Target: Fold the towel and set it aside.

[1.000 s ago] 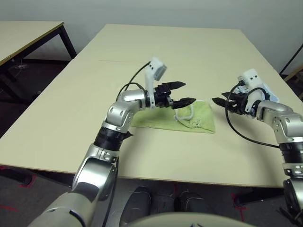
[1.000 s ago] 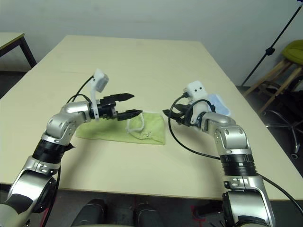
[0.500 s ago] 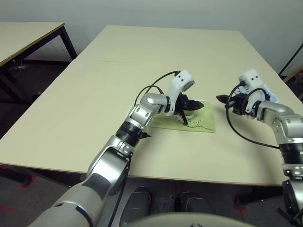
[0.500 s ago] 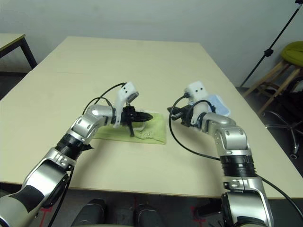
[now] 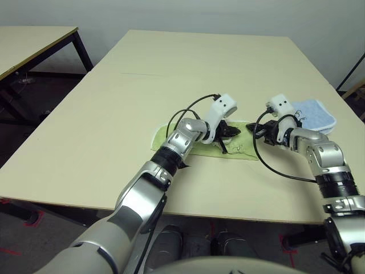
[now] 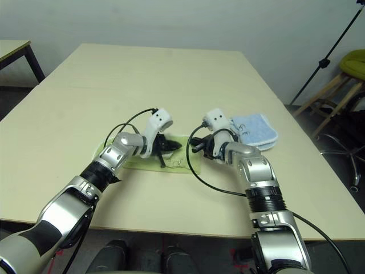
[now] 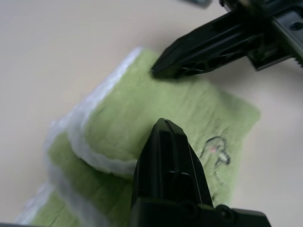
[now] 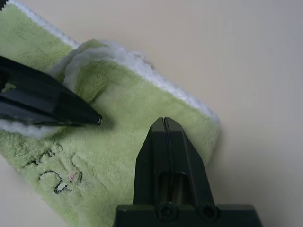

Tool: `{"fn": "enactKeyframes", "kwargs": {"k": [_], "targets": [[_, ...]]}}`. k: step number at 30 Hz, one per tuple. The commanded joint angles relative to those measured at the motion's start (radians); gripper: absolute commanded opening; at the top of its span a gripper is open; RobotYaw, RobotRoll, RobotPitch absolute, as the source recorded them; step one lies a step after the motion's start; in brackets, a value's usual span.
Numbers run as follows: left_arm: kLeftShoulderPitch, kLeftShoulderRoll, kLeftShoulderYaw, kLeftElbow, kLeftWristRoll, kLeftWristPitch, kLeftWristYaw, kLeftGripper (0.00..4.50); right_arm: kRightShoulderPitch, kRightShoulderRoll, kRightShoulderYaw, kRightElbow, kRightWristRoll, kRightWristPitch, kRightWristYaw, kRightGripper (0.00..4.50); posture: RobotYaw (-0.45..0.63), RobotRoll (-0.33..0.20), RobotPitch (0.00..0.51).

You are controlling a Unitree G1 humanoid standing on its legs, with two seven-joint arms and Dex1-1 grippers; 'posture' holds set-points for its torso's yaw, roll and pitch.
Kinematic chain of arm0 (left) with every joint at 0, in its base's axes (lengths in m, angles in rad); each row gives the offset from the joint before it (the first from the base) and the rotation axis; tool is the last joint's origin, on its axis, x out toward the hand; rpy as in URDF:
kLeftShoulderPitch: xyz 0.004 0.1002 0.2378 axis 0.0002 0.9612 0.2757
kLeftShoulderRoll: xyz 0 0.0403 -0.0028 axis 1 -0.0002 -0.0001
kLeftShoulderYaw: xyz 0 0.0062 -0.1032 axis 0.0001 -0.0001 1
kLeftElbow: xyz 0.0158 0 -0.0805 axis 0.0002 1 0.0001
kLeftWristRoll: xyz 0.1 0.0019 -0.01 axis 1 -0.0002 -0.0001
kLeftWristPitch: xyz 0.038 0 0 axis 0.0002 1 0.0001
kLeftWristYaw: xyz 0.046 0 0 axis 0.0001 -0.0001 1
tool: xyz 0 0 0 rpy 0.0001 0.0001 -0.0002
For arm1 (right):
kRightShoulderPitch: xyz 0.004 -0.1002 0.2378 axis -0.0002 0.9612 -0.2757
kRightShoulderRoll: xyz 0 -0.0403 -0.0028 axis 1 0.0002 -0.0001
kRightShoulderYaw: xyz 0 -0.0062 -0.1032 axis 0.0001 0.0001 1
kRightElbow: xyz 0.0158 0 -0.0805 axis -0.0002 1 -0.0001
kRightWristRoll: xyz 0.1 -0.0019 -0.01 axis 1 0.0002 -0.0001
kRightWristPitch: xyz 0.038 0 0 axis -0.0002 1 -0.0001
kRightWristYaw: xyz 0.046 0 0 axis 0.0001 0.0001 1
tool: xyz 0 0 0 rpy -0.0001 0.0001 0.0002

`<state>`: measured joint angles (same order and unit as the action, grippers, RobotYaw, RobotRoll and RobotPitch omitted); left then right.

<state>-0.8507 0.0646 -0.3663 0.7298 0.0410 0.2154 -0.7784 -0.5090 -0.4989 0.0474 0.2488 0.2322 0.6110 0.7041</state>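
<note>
On the pale table (image 5: 114, 114) both closed claws, left claw (image 5: 235, 131) and right claw (image 5: 258, 129), press the folded towel (image 5: 239, 149), gripping nothing I can make out, so opening and drawing back, then folding the left part over, looks next.

The broad, pale cream tabletop (image 5: 171, 74) carried two cloths. A light lime-green terry towel with white stitched edging (image 5: 239, 149) lay folded flat on it near the front edge, a small dark embroidered mark at the corner toward the front and right. A smaller light blue terry cloth (image 5: 312, 113), also folded, lay flat on the tabletop to the right of the green towel and a little farther back, apart from it and close to the tabletop's right edge.
</note>
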Motion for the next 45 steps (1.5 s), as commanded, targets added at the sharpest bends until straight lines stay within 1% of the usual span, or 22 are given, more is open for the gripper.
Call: {"fn": "enactKeyframes", "kwargs": {"k": [1, 4, 9, 14, 25, 27, 28, 30, 31, 33, 34, 37, 40, 43, 44, 45], "targets": [[0.014, 0.021, 0.005, 0.006, 0.021, -0.003, -0.011, 0.01, -0.009, 0.033, 0.026, 0.032, -0.019, -0.027, -0.001, 0.0, 0.06, 0.0, 0.044], [0.025, 0.04, 0.008, -0.005, 0.018, 0.002, -0.028, 0.01, -0.017, 0.063, 0.033, 0.058, -0.03, -0.042, -0.009, 0.0, 0.07, 0.0, 0.043], [0.06, 0.081, -0.014, -0.044, 0.027, 0.027, -0.088, 0.01, -0.03, 0.077, 0.047, 0.146, -0.07, -0.093, -0.012, 0.0, 0.08, 0.0, 0.043], [0.086, 0.116, -0.024, -0.069, 0.044, 0.039, -0.122, 0.01, -0.016, 0.057, 0.042, 0.21, -0.088, -0.129, 0.002, 0.0, 0.08, 0.0, 0.043], [0.105, 0.159, -0.019, -0.085, 0.056, 0.054, -0.162, 0.01, 0.019, 0.006, 0.033, 0.191, -0.074, -0.127, 0.077, 0.0, 0.07, 0.0, 0.033], [0.112, 0.165, -0.003, -0.104, 0.044, 0.067, -0.162, 0.01, 0.022, -0.003, 0.028, 0.183, -0.07, -0.124, 0.086, 0.0, 0.06, 0.0, 0.031], [0.122, 0.166, 0.023, -0.129, 0.018, 0.097, -0.161, 0.01, 0.024, -0.007, 0.012, 0.167, -0.052, -0.118, 0.096, 0.0, 0.06, 0.0, 0.031], [0.149, 0.156, 0.113, -0.23, -0.083, 0.226, -0.157, 0.01, 0.029, -0.01, -0.053, 0.104, 0.034, -0.052, 0.126, 0.0, 0.06, 0.0, 0.036], [0.166, 0.153, 0.167, -0.303, -0.139, 0.307, -0.145, 0.0, 0.035, -0.021, -0.081, 0.061, 0.07, -0.03, 0.144, 0.17, 0.06, 0.0, 0.037], [0.195, 0.148, 0.28, -0.448, -0.248, 0.477, -0.103, 0.39, 0.038, -0.048, -0.128, -0.009, 0.118, -0.006, 0.167, 0.62, 0.06, 0.0, 0.037], [0.209, 0.15, 0.332, -0.516, -0.292, 0.552, -0.072, 0.63, 0.035, -0.065, -0.147, -0.033, 0.133, -0.001, 0.174, 0.95, 0.06, 0.0, 0.037], [0.262, 0.176, 0.436, -0.688, -0.367, 0.727, 0.015, 1.65, 0.03, -0.125, -0.178, -0.071, 0.151, 0.012, 0.187, 2.11, 0.06, 0.0, 0.051], [0.352, 0.229, 0.533, -0.866, -0.425, 0.922, 0.095, 2.72, 0.017, -0.202, -0.181, -0.087, 0.136, -0.027, 0.217, 3.22, 0.08, 0.0, 0.058], [0.409, 0.228, 0.643, -0.981, -0.491, 1.103, 0.166, 3.76, 0.005, -0.249, -0.161, -0.115, 0.13, -0.058, 0.256, 4.38, 0.1, 0.0, 0.062], [0.422, 0.225, 0.675, -1.009, -0.505, 1.159, 0.186, 4.1, 0.006, -0.263, -0.15, -0.131, 0.129, -0.066, 0.274, 4.5, 0.1, 0.0, 0.062], [0.432, 0.216, 0.708, -1.032, -0.52, 1.212, 0.202, 4.4, 0.01, -0.278, -0.138, -0.15, 0.13, -0.071, 0.298, 4.5, 0.1, 0.0, 0.063]]}}
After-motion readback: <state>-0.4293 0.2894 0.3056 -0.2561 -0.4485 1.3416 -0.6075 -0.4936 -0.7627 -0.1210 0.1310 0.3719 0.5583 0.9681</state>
